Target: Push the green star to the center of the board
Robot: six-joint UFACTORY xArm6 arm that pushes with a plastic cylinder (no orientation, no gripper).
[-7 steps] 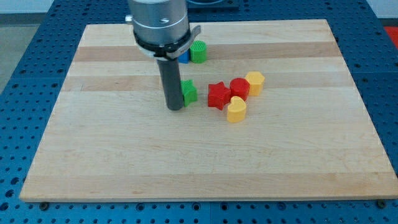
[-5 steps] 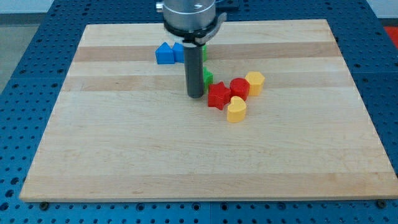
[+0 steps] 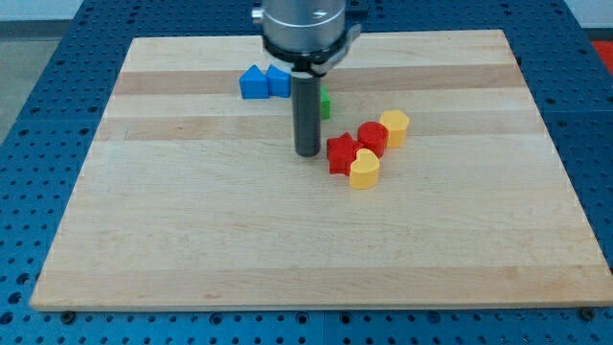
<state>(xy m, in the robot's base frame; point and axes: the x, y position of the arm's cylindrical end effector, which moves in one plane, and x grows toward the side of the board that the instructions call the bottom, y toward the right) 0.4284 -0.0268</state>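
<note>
Your view: my tip (image 3: 307, 153) sits on the pale wooden worktop (image 3: 192, 240), just left of the red star block (image 3: 340, 153). There's no gripper, just the rod. A green block (image 3: 325, 103), shape hidden, peeks out behind the rod on its right, near the view's top. Red cylinder block (image 3: 372, 137), yellow heart block (image 3: 363, 170) and yellow block (image 3: 394, 126) cluster on the right. Blue blocks (image 3: 263, 81) are top-left of the rod. Wide bare wood lies toward the view's bottom and left edges

green block (image 3: 326, 103) mostly hidden behind rod; shape unreadable. arm cut off at view's top.
</note>
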